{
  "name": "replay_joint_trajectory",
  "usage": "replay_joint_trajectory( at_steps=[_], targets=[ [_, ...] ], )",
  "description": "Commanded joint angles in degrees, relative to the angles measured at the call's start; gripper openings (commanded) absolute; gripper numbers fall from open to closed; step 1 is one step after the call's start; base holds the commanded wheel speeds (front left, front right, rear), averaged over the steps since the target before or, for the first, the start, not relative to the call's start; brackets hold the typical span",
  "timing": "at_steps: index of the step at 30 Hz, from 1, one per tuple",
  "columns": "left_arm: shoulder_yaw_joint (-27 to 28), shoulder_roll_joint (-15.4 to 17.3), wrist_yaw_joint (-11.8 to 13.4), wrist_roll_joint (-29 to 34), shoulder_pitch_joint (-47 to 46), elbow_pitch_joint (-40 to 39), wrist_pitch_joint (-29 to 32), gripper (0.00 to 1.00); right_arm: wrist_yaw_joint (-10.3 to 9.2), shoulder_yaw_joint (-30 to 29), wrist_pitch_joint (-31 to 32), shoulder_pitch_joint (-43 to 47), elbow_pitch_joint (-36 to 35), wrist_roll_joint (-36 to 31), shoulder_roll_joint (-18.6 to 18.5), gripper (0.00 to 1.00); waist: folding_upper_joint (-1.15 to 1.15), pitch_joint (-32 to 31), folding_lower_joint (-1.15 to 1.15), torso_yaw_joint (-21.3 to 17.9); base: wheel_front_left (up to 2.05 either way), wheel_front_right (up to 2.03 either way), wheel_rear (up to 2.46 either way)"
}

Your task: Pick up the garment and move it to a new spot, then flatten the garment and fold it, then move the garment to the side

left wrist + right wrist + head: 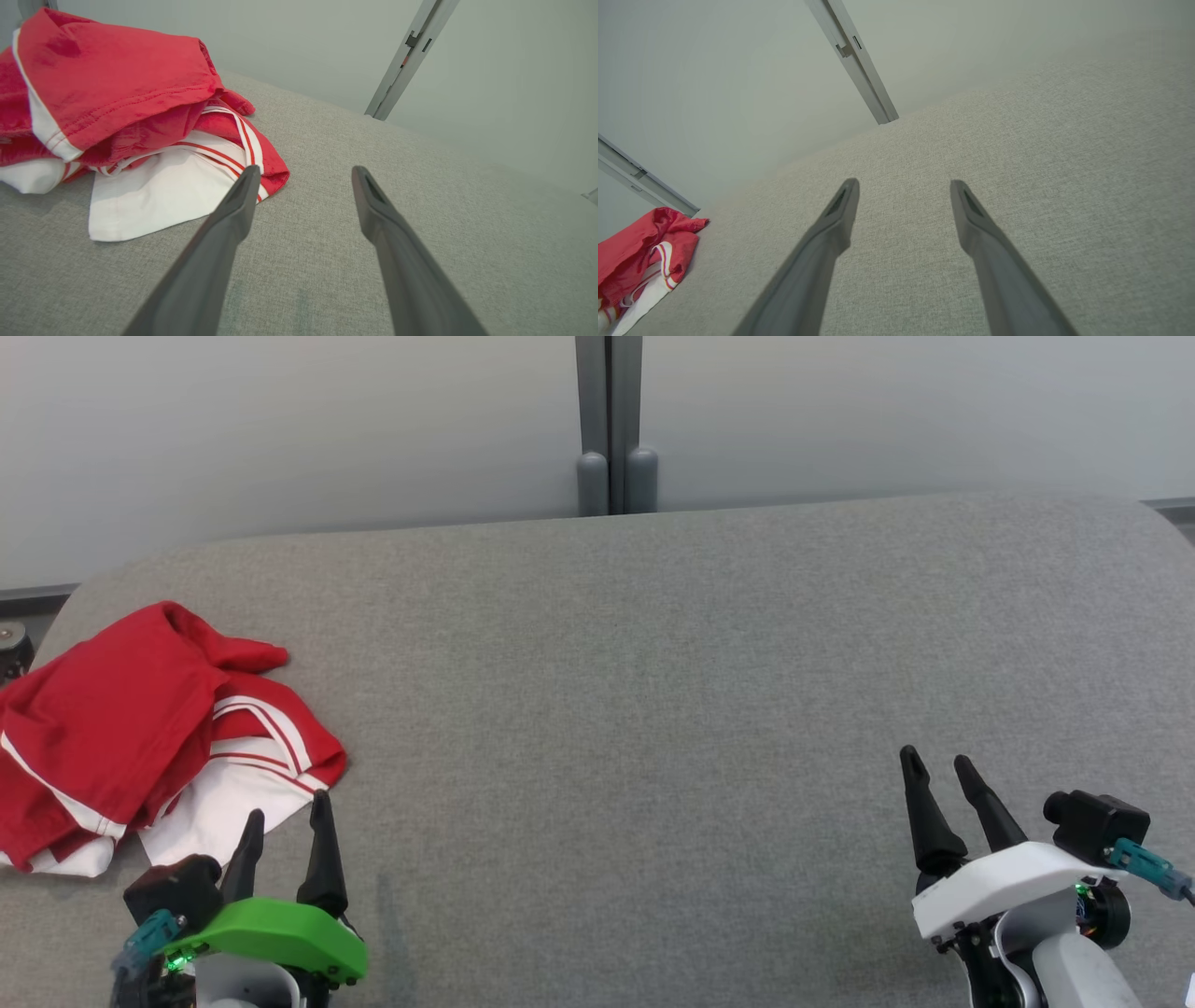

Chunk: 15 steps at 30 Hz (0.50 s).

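Where the garment is lying: the red and white garment (140,728) is sitting in a crumpled heap on the left side of the grey table (653,663), toward the near edge, with its far part reaching close to the table's rounded left corner.
Garment layers: red folds are piling on top, while a white panel with thin red stripes is spreading flat beneath them toward the robot.
Left gripper: the left gripper (288,807), under its green cover, is pointing at the near right hem of the heap with its two dark fingers spread apart and nothing between them.
Left wrist view: the left gripper (306,170) is showing bare grey cloth in its gap, and the garment (117,102) is lying just beside its left finger; whether that tip is touching the hem, I cannot tell.
Right gripper: the right gripper (934,758), under its white cover, is hanging over the right side of the table, fingers parted and gripping nothing, well apart from the garment.
Right wrist view: the right gripper (904,183) is looking along open tabletop, and the garment (640,252) is showing small at the lower left.
Table: its grey woven cover is lying smooth between the two grippers.
Backdrop: a grey post (609,429) is rising behind the far edge, splitting a pale wall (280,429).
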Motion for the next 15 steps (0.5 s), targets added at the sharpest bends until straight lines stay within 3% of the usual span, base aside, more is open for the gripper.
replay_joint_trajectory(
  at_steps=[1, 15],
  targets=[
    [-0.3, 0.8, 0.1, 1.9, -0.3, -0.5, -0.5, 1.00, 0.03, 0.0, -0.6, -0.8, -0.3, -1.7, -0.4, 1.00, 0.00, 0.0, 0.00, 0.0, 0.00, 0.00, 0.00],
    [-1.6, 1.4, 0.9, 9.6, -0.2, -0.1, -2.5, 1.00, 0.03, -0.3, -2.6, -0.6, 0.6, -10.2, -0.2, 1.00, 0.00, 0.0, 0.00, 0.2, 0.00, 0.00, 0.00]
  ],
)
